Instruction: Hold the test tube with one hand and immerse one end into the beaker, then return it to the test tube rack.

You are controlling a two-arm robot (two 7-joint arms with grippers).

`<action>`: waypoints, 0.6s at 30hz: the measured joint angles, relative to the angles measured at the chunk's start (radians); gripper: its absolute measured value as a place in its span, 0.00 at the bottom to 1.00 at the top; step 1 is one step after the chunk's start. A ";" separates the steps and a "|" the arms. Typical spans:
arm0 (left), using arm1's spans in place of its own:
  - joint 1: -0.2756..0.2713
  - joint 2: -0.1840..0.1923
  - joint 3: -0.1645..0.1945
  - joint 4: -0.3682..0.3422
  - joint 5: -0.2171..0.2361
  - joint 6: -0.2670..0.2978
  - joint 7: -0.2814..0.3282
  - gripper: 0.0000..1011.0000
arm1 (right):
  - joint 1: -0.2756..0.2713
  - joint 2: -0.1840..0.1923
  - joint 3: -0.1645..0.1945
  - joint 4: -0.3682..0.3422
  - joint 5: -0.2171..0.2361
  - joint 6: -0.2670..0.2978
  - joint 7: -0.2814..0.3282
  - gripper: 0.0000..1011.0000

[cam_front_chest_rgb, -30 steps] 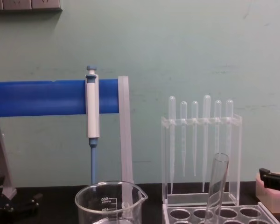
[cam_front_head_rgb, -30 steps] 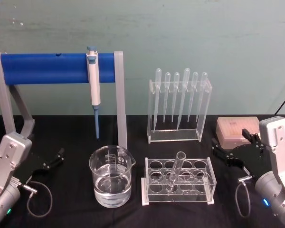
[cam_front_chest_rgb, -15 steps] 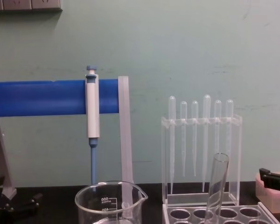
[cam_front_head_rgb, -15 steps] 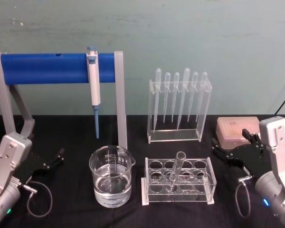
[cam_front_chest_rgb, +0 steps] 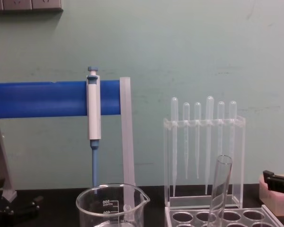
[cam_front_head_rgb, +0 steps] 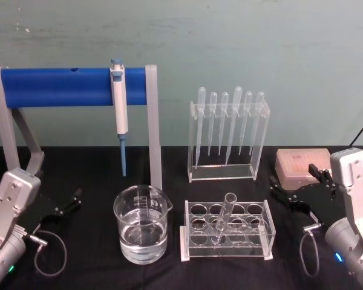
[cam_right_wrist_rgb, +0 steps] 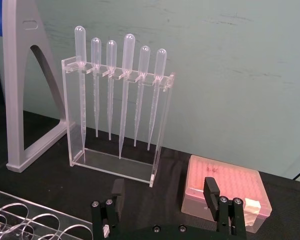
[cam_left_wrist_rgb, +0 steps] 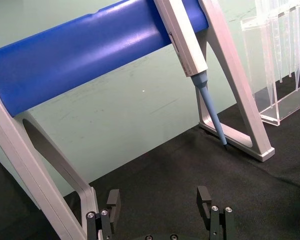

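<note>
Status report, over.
Left gripper and right gripper open, parked at table edges. Test tube leaning in rack, untouched. Beaker beside it, path clear.

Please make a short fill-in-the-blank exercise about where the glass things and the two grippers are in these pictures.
1. The test tube leans in the clear ____.
2. The beaker stands to the robot's ____ of the tube rack.
3. The fingers of the left gripper and the right gripper are ____.
4. The beaker holds clear ____.

Missing words: tube rack; left; open; liquid
</note>
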 joint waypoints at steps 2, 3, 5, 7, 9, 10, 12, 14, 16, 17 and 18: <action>0.000 0.000 0.000 0.000 0.000 0.000 0.000 0.99 | 0.000 0.000 0.000 0.000 0.000 0.000 0.000 0.99; 0.000 0.000 0.000 0.000 0.000 0.000 0.000 0.99 | 0.000 0.000 0.000 0.000 0.000 0.000 0.000 0.99; 0.000 0.000 0.000 0.000 0.000 0.000 0.000 0.99 | 0.000 0.000 0.000 0.000 0.000 0.000 0.000 0.99; 0.000 0.000 0.000 0.000 0.000 0.000 0.000 0.99 | 0.000 0.000 0.000 0.000 0.000 0.000 0.000 0.99; 0.000 0.000 0.000 0.000 0.000 0.000 0.000 0.99 | 0.000 0.000 0.000 0.000 0.000 0.000 0.000 0.99; 0.000 0.000 0.000 0.000 0.000 0.000 0.000 0.99 | 0.000 0.000 0.000 0.000 0.000 0.000 0.000 0.99; 0.000 0.000 0.000 0.000 0.000 0.000 0.000 0.99 | 0.000 0.000 0.000 0.000 0.000 0.000 0.000 0.99; 0.000 0.000 0.000 0.000 0.000 0.000 0.000 0.99 | 0.000 0.000 0.000 0.000 0.000 0.000 0.000 0.99; 0.000 0.000 0.000 0.000 0.000 0.000 0.000 0.99 | 0.000 0.000 0.000 0.000 0.000 0.000 0.000 0.99; 0.000 0.000 0.000 0.000 0.000 0.000 0.000 0.99 | 0.000 0.000 0.000 0.000 0.000 0.000 0.000 0.99; 0.000 0.000 0.000 0.000 0.000 0.000 0.000 0.99 | 0.000 0.000 0.000 0.000 0.000 0.000 0.000 0.99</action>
